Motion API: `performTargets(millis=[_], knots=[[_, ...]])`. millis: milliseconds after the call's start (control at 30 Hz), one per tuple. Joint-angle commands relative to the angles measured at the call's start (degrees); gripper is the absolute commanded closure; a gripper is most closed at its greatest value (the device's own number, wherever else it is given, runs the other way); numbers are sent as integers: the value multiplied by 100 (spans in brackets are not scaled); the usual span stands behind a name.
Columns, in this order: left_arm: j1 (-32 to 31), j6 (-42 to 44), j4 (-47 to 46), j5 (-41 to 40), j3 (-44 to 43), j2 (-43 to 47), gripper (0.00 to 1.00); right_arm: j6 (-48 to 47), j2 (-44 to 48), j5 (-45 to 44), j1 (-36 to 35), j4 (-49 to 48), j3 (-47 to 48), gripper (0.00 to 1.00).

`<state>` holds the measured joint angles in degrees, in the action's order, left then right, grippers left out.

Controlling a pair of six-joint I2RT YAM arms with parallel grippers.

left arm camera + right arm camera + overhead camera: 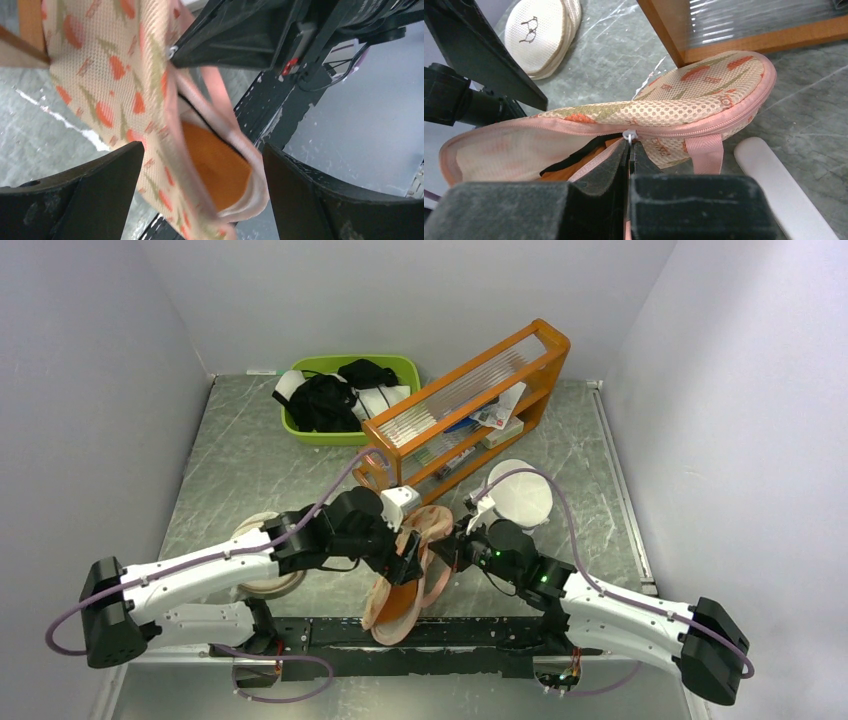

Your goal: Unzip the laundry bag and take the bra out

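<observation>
Two grippers at the bag (pixel 405 575), mid-table by the front edge. Partly unzipped, with the orange bra (pixel 215 165) inside, showing through the gap. Right gripper (pixel 630 150) pinched tight on the zip pull (pixel 629 135). Left gripper (pixel 202 150) fingers (pixel 100 190) spread, bag between them. Green bin (pixel 400 365) holds black clothes (pixel 322 405). Rack (pixel 470 405) labels unreadable.

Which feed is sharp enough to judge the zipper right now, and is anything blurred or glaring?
Right wrist: sharp on the laundry bag and its zipper pull. Left wrist: bag mesh and the orange bra smeared soft. Top external: even light, some glare on the clear slats of the orange rack.
</observation>
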<state>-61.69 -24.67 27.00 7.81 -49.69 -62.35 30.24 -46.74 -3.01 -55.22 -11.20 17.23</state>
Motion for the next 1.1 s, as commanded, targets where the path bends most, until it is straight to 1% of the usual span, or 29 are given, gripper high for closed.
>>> performTargets(millis=[0, 133, 233, 300, 367, 400, 433, 500, 600, 633, 733, 867, 933, 1067], knots=[[-415, -200, -761, -602, -277, -371, 0, 129, 137, 142, 11, -227, 22, 100], [-1086, -189, -489, -2016, -760, -1139, 3, 170, 185, 134, 10, -190, 30, 100], [-1327, -354, -236, -2671, -881, -1582, 12, 216, 216, 123, 5, -202, 8, 100], [-1433, -422, -312, -2866, -787, -1735, 21, 244, 226, 135, 9, -222, -5, 100], [-1552, -497, -285, -3135, -705, -1838, 32, 258, 203, 156, 11, -208, -15, 100], [-1578, -573, -153, -3285, -713, -1875, 39, 255, 200, 155, 11, -176, -4, 100], [-1590, -641, -20, -3433, -724, -1893, 51, 254, 197, 135, 11, -110, 15, 100], [-1600, -692, 235, -3616, -727, -1855, 68, 239, 226, 56, 4, 54, 66, 100], [-1594, -682, 688, -3890, -747, -1711, 90, 243, 273, -123, 10, 392, 135, 100], [-1600, -624, 827, -3946, -740, -1641, 93, 266, 278, -232, 9, 542, 172, 100], [-1598, -249, 1221, -4040, -743, -1460, 93, 300, 241, -651, 18, 971, 297, 100], [-1600, 498, 1611, -4206, -834, -1299, 93, 320, 303, -906, 16, 1309, 418, 100], [-1600, 1003, 1583, -4399, -821, -1212, 93, 318, 385, -1051, 16, 1366, 411, 100], [-1600, 2067, 1120, -4638, -791, -1169, 93, 301, 520, -1390, 42, 1473, 419, 100]])
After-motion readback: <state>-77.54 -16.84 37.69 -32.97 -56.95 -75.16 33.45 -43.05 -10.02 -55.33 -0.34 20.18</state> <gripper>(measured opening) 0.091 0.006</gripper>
